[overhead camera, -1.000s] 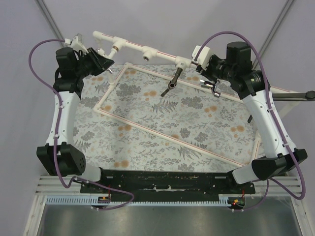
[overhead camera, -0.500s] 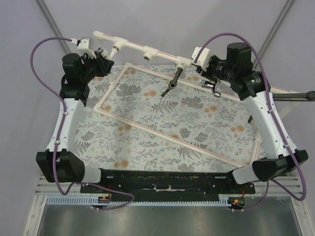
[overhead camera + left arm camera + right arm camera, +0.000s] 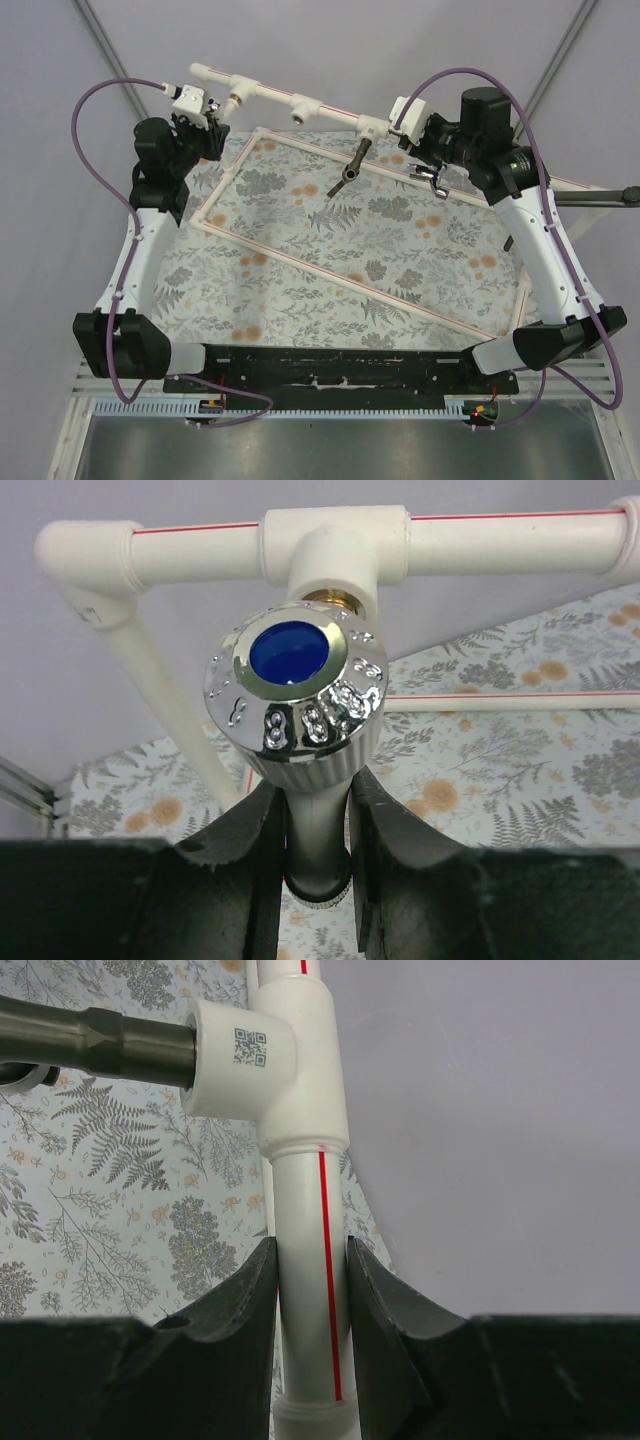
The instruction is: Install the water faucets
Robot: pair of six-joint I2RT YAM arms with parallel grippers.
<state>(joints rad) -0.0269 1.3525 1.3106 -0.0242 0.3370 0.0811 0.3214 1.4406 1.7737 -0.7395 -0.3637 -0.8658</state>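
Observation:
My left gripper (image 3: 315, 790) is shut on the neck of a white plastic faucet (image 3: 318, 830) with a chrome round knob (image 3: 295, 695) that has a blue centre. It holds the faucet right in front of a tee fitting (image 3: 335, 550) whose brass thread (image 3: 338, 599) shows just behind the knob. In the top view the left gripper (image 3: 207, 115) is at the pipe frame's left end (image 3: 237, 97). My right gripper (image 3: 312, 1260) is shut on the white red-striped pipe (image 3: 305, 1210) beside another tee (image 3: 270, 1050). A dark grey faucet (image 3: 100, 1040) sits in that tee and hangs over the mat (image 3: 350, 165).
The raised pipe run (image 3: 270, 93) crosses the back of the floral mat (image 3: 330, 250). A thin white rectangular frame (image 3: 300, 265) lies on the mat. A small chrome part (image 3: 432, 180) hangs below my right wrist. A black rod (image 3: 600, 195) sticks in from the right.
My left arm has swung right and slightly to the front, bringing the white faucet up to the left tee of the pipe. The right arm has not moved.

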